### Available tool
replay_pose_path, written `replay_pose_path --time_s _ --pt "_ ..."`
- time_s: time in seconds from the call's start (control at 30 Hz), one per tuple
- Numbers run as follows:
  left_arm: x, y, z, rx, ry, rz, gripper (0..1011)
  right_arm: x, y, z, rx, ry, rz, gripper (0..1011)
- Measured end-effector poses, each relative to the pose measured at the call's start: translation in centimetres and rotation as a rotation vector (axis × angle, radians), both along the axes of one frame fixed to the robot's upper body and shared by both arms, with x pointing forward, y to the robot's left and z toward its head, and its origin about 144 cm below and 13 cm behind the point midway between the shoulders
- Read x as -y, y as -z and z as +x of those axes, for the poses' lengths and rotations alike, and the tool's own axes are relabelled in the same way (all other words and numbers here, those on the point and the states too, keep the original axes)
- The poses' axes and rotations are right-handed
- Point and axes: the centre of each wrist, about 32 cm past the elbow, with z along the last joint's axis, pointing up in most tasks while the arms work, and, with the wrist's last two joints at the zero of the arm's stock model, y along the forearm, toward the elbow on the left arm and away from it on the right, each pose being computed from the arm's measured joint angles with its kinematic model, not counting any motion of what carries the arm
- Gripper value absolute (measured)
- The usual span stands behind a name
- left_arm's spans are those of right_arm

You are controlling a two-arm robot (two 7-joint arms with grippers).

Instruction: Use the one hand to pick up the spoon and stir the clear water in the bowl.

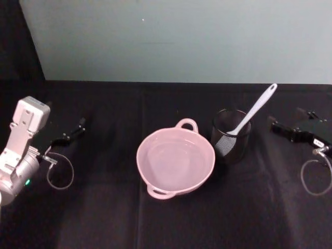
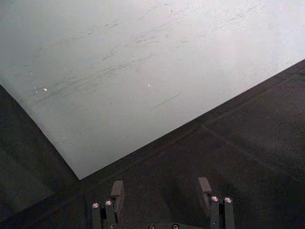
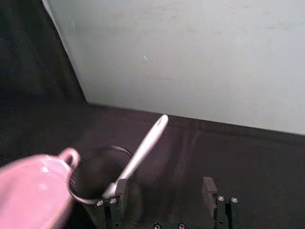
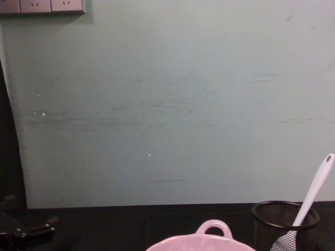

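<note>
The pale pink bowl (image 1: 141, 155) stands mid-table, one loop handle toward the wall; its rim shows in the chest view (image 4: 209, 241) and the right wrist view (image 3: 33, 188). Just right of it a black mesh cup (image 1: 231, 136) holds the white spoon (image 1: 257, 108), head down, handle leaning up to the right. The chest view also has the spoon (image 4: 314, 189). My right gripper (image 1: 273, 122) is moving, open, low over the cloth right of the cup; its wrist view has the spoon (image 3: 143, 149) ahead of its left finger. Far left, my left gripper (image 1: 80, 126) lies open and empty.
A black cloth (image 1: 104, 218) covers the table up to a pale green wall (image 1: 176, 36). Thin cable loops lie beside each arm, on the left (image 1: 59, 175) and on the right (image 1: 314, 177). Wall sockets (image 4: 42, 5) sit high on the left.
</note>
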Motion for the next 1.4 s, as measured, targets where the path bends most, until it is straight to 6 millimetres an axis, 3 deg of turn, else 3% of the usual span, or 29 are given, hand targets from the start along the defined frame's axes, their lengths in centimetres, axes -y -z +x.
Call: replay_pose_path --time_s 0.2,0.57,0.97,1.4 --pt "0.0 0.0 0.0 0.0 0.0 0.0 1011 -0.1 0.0 -0.1 0.075 0.033 -0.17 1002" --pt "0.0 0.0 0.0 0.0 0.0 0.0 1011 0.2 3.9 1.7 0.317 0.026 -0.285 1003" --pt "0.0 0.0 0.0 0.0 0.0 0.0 1011 0.2 7.0 3.2 0.23 0.026 -0.258 1003" --pt "0.0 0.0 0.0 0.0 0.0 0.0 1011 0.1 6.7 3.2 0.242 0.023 -0.261 1002"
